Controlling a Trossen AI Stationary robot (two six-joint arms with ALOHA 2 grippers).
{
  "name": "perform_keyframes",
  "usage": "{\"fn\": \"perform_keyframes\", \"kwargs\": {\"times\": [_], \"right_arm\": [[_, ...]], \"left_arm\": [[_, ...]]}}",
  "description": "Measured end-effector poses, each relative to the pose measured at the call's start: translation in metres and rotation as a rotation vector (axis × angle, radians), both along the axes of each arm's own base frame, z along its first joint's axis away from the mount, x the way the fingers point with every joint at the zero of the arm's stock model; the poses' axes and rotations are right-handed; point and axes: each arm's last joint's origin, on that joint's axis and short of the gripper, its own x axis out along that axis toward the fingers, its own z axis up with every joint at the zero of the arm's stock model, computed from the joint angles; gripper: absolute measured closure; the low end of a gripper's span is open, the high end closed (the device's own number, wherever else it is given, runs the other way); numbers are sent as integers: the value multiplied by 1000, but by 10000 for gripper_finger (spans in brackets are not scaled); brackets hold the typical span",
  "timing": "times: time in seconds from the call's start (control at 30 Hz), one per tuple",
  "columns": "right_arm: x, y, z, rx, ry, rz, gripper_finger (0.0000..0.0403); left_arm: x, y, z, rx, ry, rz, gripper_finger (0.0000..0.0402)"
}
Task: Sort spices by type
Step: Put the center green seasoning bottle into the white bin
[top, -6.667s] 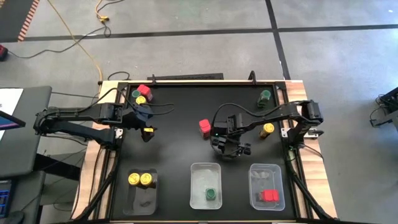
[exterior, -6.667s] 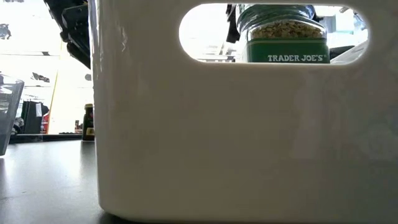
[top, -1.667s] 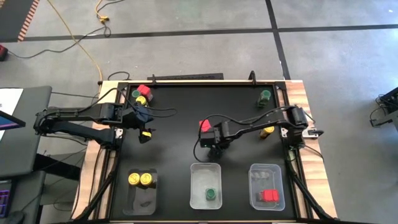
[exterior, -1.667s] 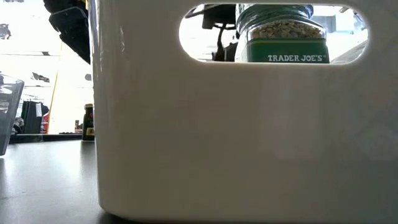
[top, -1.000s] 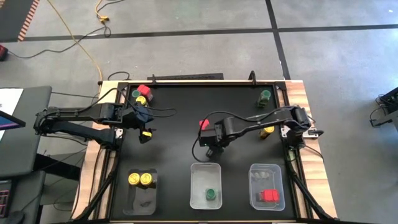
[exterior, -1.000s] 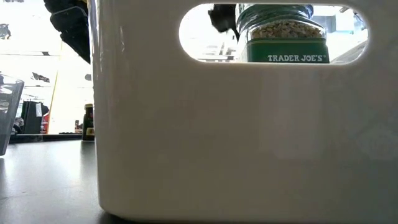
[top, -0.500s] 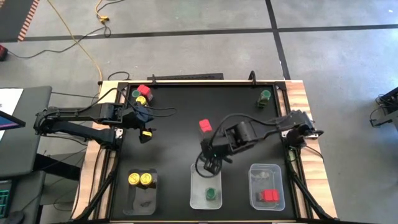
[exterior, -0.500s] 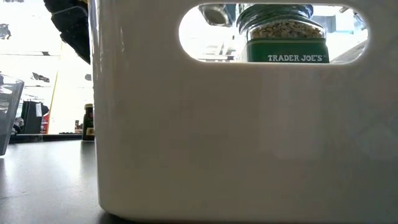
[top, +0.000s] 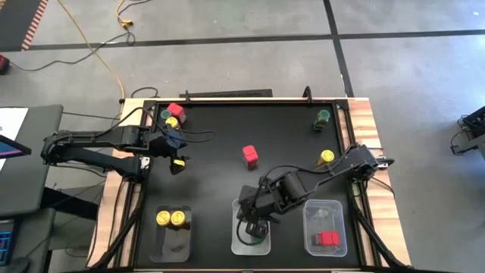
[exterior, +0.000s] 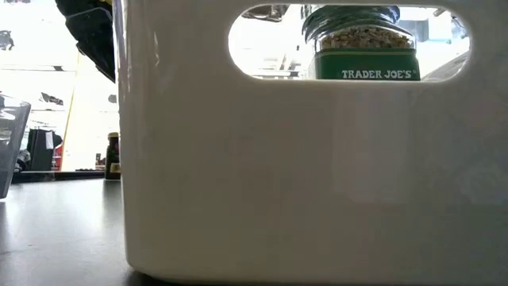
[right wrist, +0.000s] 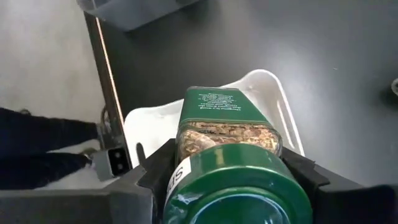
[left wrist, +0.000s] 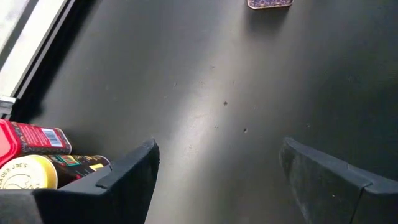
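Observation:
My right gripper hangs over the middle clear tray, shut on a green-lidded spice jar. Another green-lidded jar stands inside that tray. My left gripper waits open at the table's left with bare table between its fingers. Loose jars stand upright on the black table: a red one in the middle, a yellow one and a green one at the right, and three at the far left. My right gripper pinches the green-lidded jar between its two fingers on the jar's upper body, just below the lid. The fingers slant down from above. The jar is lifted clear over the middle tray, tilted, with its lid toward the wrist and its base pointing down.
The left tray holds two yellow-lidded jars. The right tray holds a red-lidded jar. All three trays stand along the table's near edge. Bare black table lies between the trays and the loose jars.
My right gripper has carried the green-lidded jar from the table's middle, beside the red jar, toward the near edge, to a place over the middle tray. It has tipped further downward on the way and stayed shut on the jar.

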Motion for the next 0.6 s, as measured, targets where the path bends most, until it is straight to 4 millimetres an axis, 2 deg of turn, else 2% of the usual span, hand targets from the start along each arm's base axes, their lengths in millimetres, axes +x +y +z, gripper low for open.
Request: {"fn": "perform_keyframes", "kwargs": {"times": [0.1, 0.23, 0.43, 0.6], "right_arm": [[1, 2, -2, -5, 8, 59, 188], [7, 0, -21, -43, 91, 95, 188], [29, -7, -60, -59, 199, 141, 188], [35, -1, -77, -54, 240, 194, 188]], "left_arm": [[0, 0, 0, -5, -3, 8, 82], [0, 0, 0, -11, -8, 16, 82], [0, 0, 0, -14, -8, 21, 82], [0, 0, 0, -14, -7, 21, 82]]}}
